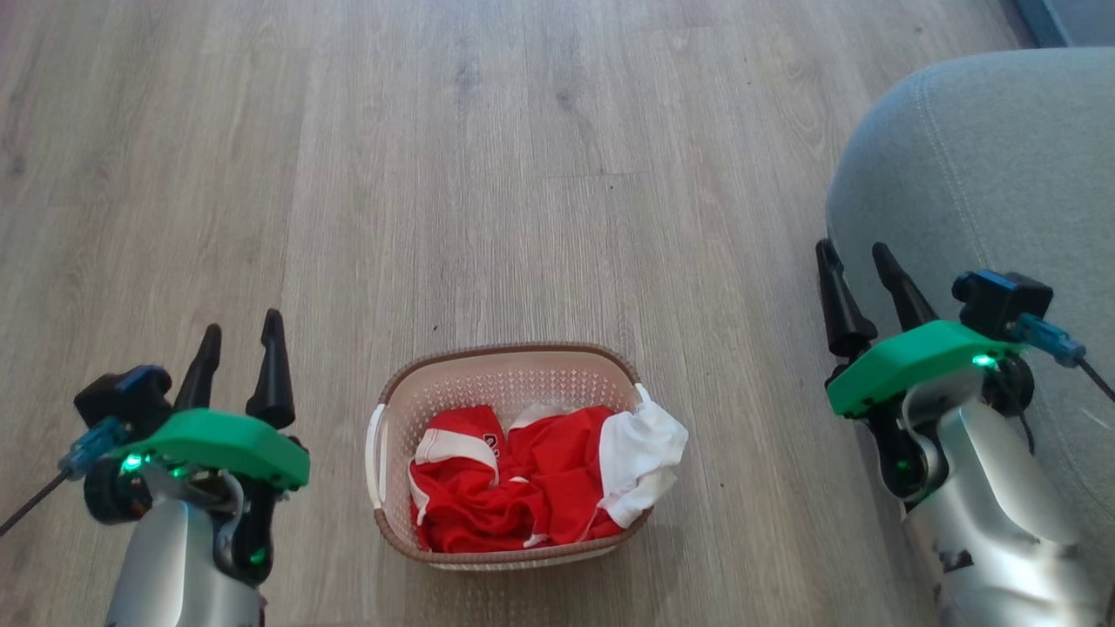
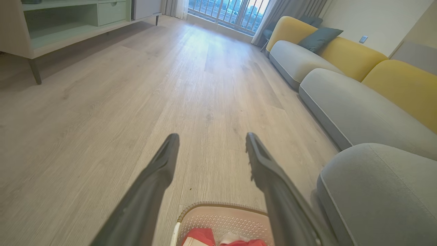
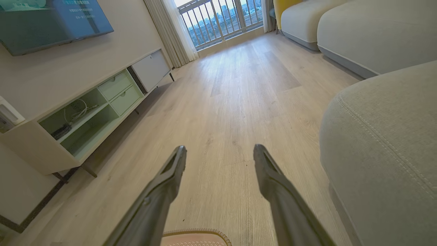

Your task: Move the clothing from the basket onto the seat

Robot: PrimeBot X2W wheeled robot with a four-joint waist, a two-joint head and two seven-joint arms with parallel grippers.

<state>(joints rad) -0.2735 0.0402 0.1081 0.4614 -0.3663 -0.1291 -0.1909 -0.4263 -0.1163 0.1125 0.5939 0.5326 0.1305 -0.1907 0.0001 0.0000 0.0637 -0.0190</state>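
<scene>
While the clothing (image 1: 514,488) lies heaped in the basket (image 1: 505,350) on the floor (image 1: 523,174), left gripper (image 1: 242,322) and right gripper (image 1: 852,246) flank it, fingers spread wide, empty; the seat (image 1: 984,174) stands right. The clothing's dark lettering is unreadable.

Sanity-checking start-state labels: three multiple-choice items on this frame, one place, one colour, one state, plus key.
1. Where is the basket? A on a shelf; B on the floor; C on a table.
2. Clothing main colour? A blue; B red; C green.
3. Left gripper and right gripper? A both open, empty; B both shut; C one holding clothing.
Key: B, it stands on the wood planks; B, red with white trim; A, jaws apart, nothing between.
</scene>
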